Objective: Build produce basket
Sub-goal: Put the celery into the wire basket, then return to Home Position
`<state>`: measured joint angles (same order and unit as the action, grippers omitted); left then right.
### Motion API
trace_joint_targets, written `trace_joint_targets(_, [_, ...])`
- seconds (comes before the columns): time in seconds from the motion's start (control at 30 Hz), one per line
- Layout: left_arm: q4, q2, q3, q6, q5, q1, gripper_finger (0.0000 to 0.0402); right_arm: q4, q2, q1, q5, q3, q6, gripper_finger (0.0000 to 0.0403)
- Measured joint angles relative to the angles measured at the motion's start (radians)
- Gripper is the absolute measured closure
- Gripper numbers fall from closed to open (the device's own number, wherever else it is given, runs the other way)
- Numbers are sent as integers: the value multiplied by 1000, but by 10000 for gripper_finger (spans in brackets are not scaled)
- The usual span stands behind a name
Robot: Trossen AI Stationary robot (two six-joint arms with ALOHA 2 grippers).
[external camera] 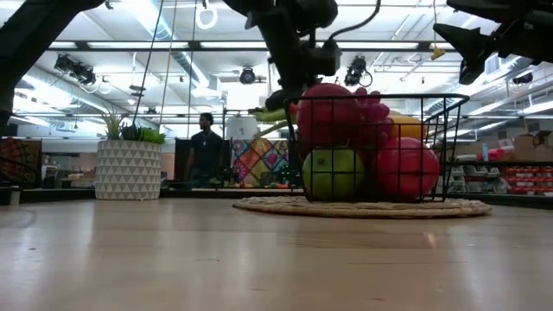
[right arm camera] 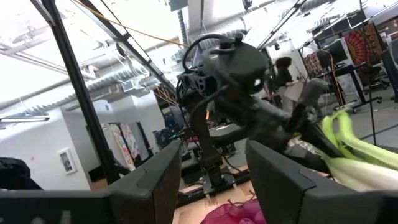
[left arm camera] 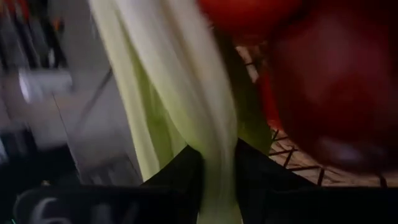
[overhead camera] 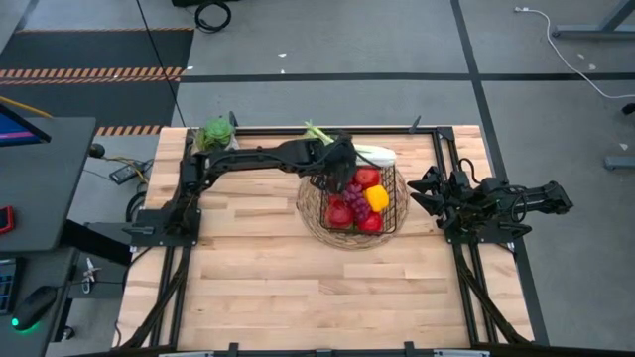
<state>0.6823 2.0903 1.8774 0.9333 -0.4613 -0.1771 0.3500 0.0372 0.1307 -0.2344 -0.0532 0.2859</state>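
The black wire basket (overhead camera: 395, 203) stands on a round woven mat (overhead camera: 310, 213) at the table's middle far side. It holds red apples (external camera: 406, 168), purple grapes (external camera: 370, 112), a green apple (external camera: 333, 173) and a yellow pepper (overhead camera: 376, 198). My left gripper (overhead camera: 335, 171) is at the basket's far left corner, shut on a long pale-green leek (overhead camera: 375, 155). The leek's white end lies by the basket's far rim, and its green leaves (overhead camera: 316, 130) point to the table's far edge. My right gripper (right arm camera: 214, 168) waits open at the right edge. My left gripper pinches the leek's pale-green stalk (left arm camera: 214, 168) between its two fingers (left arm camera: 177, 177), part-way along its length. The gripper slants down from the table's left. The leek runs on past the fingers beside the red fruit; whether its white end rests on the rim I cannot tell.
A potted green plant (overhead camera: 215, 134) stands at the table's far left corner. The parked right arm (overhead camera: 486, 203) sits right of the basket. Bare wooden tabletop (overhead camera: 298, 288) stretches along the near side. A person (external camera: 206, 142) stands in the room beyond the table.
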Motion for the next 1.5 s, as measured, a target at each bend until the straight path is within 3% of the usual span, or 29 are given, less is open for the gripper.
trace_joint_targets(0.17, [-23,-2,0,237,53,3,317,0,0,0,0,0,0,215])
trace_joint_targets(0.33, [-41,-2,0,312,97,-24,311,0,0,0,0,0,0,215])
trace_joint_targets(0.57, [-40,-2,0,182,118,-33,308,0,0,0,1,0,0,215])
trace_joint_targets(0.73, [-40,-2,0,181,120,-33,287,0,0,0,2,0,0,215])
trace_joint_targets(1.0, [-36,-2,3,142,118,-24,180,0,0,0,3,0,0,215])
trace_joint_targets(1.2, [62,-20,51,71,117,7,115,0,0,0,3,0,0,215])
trace_joint_targets(1.37, [119,-80,74,-60,91,30,111,1,0,0,-1,0,0,215])
trace_joint_targets(1.5, [192,-163,76,-260,98,29,127,1,0,0,-3,0,0,215])
